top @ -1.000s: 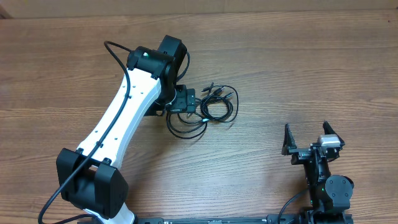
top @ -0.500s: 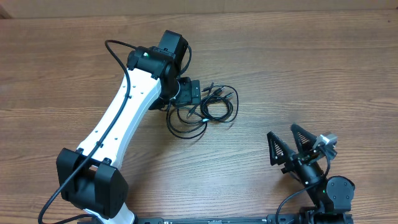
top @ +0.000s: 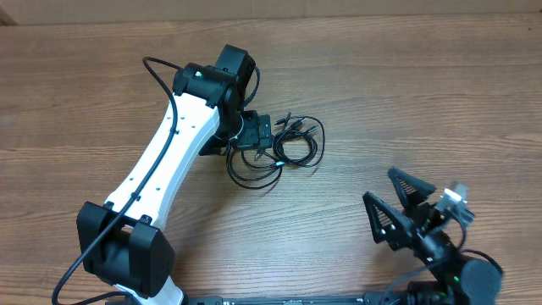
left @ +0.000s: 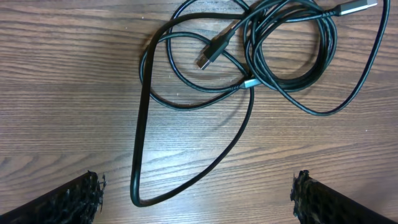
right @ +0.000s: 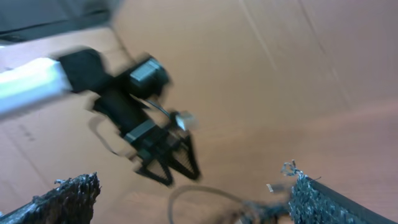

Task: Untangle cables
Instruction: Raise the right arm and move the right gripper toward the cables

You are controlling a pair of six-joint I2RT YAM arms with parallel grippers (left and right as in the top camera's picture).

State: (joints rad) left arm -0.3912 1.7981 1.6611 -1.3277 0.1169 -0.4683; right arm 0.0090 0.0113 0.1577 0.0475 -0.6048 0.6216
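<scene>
Your bench (top: 423, 93) was a broad slab of brown wood grain, matte and streaked lengthwise. Across its left half reached your left arm (top: 169, 161), a long smooth white shell with boxy black joints and a thick black wire (top: 157, 66) looping off it. Your right arm (top: 461, 275) sat low at the near right corner, mostly black.

Your right hand (top: 400, 206) stood tilted, its two triangular, lattice-ribbed black fingers (top: 383, 227) spread wide with nothing between them, well apart from the cables (top: 292, 146). Your left hand (top: 256, 133) hung at the left edge of the cables. Its rough, mesh-textured fingertips were just as wide apart and gripped nothing.

The cables lay on the bench near its middle, thin glossy black cords in a tangle. There were tight round coils to the right and one long narrow loop trailing toward your left hand. Small plugs (left: 211, 53) poked out, one black with a metal mouth, the others silver-tipped. Your right wrist view was too blurred for detail.
</scene>
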